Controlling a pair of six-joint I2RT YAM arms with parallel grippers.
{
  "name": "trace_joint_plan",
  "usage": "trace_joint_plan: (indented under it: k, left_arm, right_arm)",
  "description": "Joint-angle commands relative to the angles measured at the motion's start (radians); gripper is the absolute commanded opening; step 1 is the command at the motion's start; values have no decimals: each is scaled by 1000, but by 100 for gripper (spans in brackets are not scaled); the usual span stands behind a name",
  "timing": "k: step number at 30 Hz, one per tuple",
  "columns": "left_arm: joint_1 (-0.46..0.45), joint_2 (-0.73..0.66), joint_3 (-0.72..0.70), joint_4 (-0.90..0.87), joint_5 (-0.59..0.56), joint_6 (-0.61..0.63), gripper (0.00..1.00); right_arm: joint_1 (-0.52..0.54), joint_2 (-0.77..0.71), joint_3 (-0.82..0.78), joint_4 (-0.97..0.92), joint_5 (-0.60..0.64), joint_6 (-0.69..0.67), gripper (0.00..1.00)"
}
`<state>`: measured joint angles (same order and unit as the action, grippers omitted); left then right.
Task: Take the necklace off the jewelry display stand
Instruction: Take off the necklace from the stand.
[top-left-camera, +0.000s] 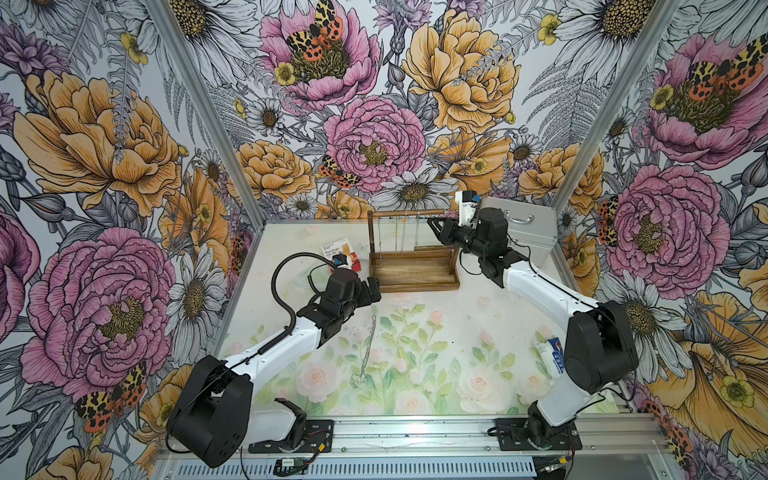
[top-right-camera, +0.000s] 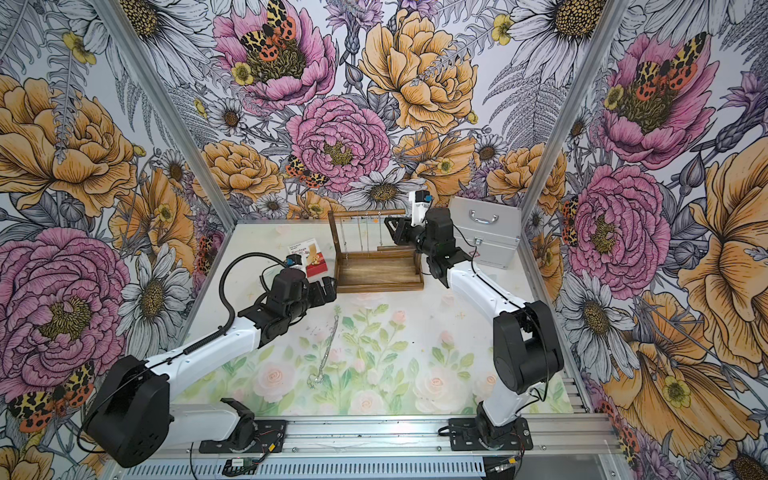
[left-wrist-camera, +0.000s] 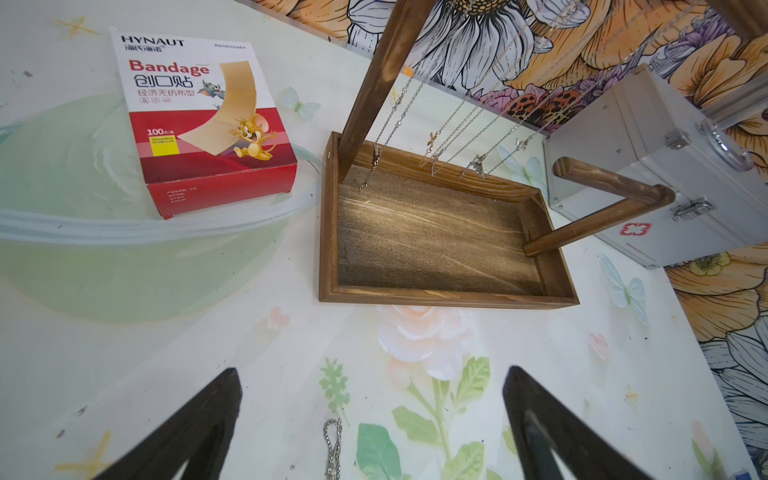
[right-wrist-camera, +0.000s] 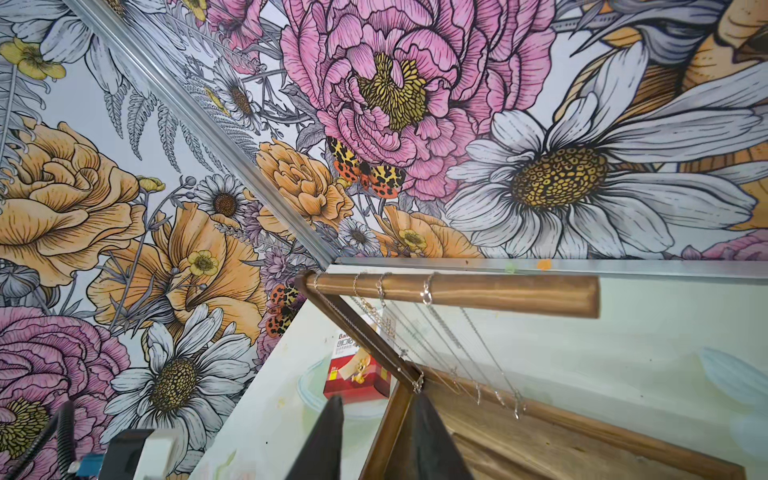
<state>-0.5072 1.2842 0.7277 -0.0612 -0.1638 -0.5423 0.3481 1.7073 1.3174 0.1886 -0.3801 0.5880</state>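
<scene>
In both top views my left jaws (top-left-camera: 372, 287) (top-right-camera: 328, 286) stand spread wide and hold nothing. They sit just short of the near corner of the jewelry display stand (top-left-camera: 415, 286) (top-right-camera: 378, 287). One loose necklace (top-left-camera: 365, 345) (top-right-camera: 328, 349) trails back from beneath them across the flower-printed tabletop (top-left-camera: 457, 332). My right jaws (top-left-camera: 435, 229) (top-right-camera: 390, 227) reach in at the stand's opposite side, below the free end of its top rod. One ribbed silver case (top-left-camera: 528, 232) (top-right-camera: 486, 237) stands behind them.

In the left wrist view my left jaws (left-wrist-camera: 372, 371) are two dark tapered fingers, far apart. Only the beaded end of the loose necklace (left-wrist-camera: 332, 449) lies between them. Ahead is the stand (left-wrist-camera: 449, 297): grainy dark-stained wood, a shallow rectangular tray, a tall post and a short post carrying a round peg. Four fine silver hanging necklaces (left-wrist-camera: 432, 141) with small pendants dangle over the tray. One red-and-white cardboard bandage box (left-wrist-camera: 208, 124) lies beside it.

In the right wrist view my right jaws (right-wrist-camera: 378, 397) are drawn close with a narrow gap, and I see nothing clamped between them. The farthest of the hanging necklaces (right-wrist-camera: 417, 382) ends at one fingertip; I cannot tell whether it touches. Above, four loops ring the smooth round rod (right-wrist-camera: 498, 295).
</scene>
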Motion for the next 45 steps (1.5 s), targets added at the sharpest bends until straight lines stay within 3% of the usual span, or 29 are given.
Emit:
trace_joint_plan:
  k: [1,23,45]
  left_arm:
    - [12,-43,-21,34,-21,25,99]
    - [46,0,-21,29,-16,-3,99]
    - [49,16,-13,27,4,-5,99]
  right_arm:
    - [15,49,72,-35,32,-28,29]
    - [17,200,199,-103,0,-85,27]
    - [23,259,284,-152,12,-95,25]
